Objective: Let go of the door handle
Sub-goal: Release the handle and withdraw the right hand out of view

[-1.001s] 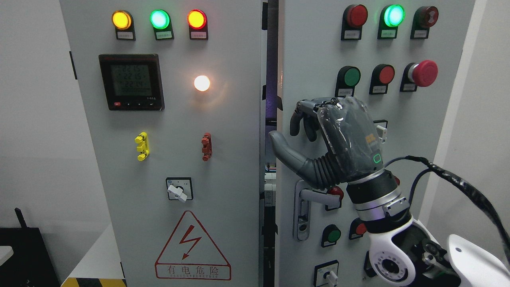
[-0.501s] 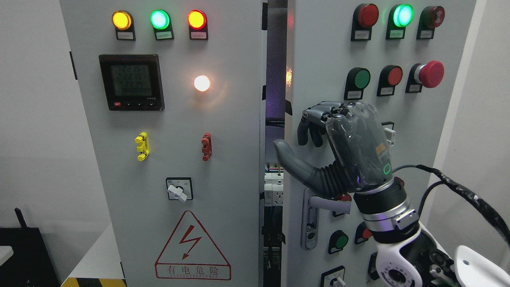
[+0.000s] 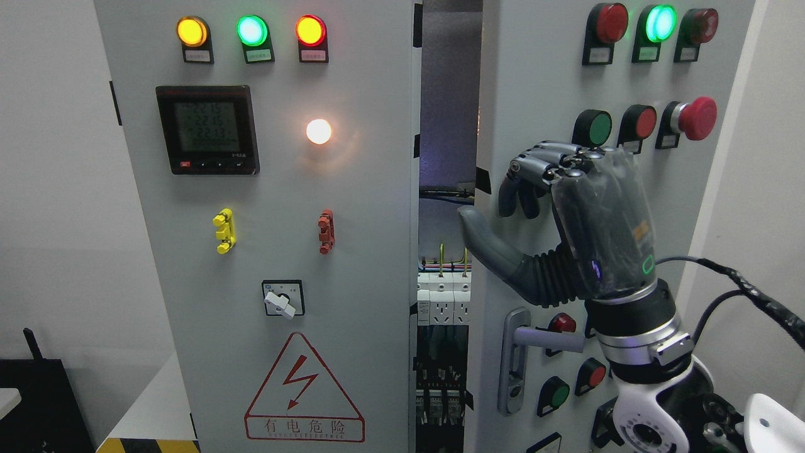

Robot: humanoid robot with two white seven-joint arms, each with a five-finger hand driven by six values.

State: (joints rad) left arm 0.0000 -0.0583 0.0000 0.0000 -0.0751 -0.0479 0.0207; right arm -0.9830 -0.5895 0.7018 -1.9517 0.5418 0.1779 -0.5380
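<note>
Door handle (image 3: 534, 340) was a grey metal lever on a tall backplate with a keyhole below, mounted low on the left edge of the right cabinet door (image 3: 534, 94). Lever pointed right, roughly level, its far end stopping just left of the robot's wrist. That door stood ajar, with a dark gap (image 3: 448, 189) between it and the left door (image 3: 264, 251); wiring and white breakers (image 3: 440, 296) were visible inside. Right hand (image 3: 566, 220) sat above the handle, clear of it, gripping nothing. Fingers (image 3: 527, 182) were bent at the knuckles with tips pointing down in front of the door panel, thumb (image 3: 487, 242) stuck out left toward the door edge; cannot tell if the fingertips touched the panel. So: handle let go, hand loosely curled and empty. Forearm came in from the lower right with a black cable (image 3: 748, 296) looping beside it. Red and green push buttons (image 3: 592, 128) sat just above the knuckles, more buttons beside the lever. Left arm not seen.
</note>
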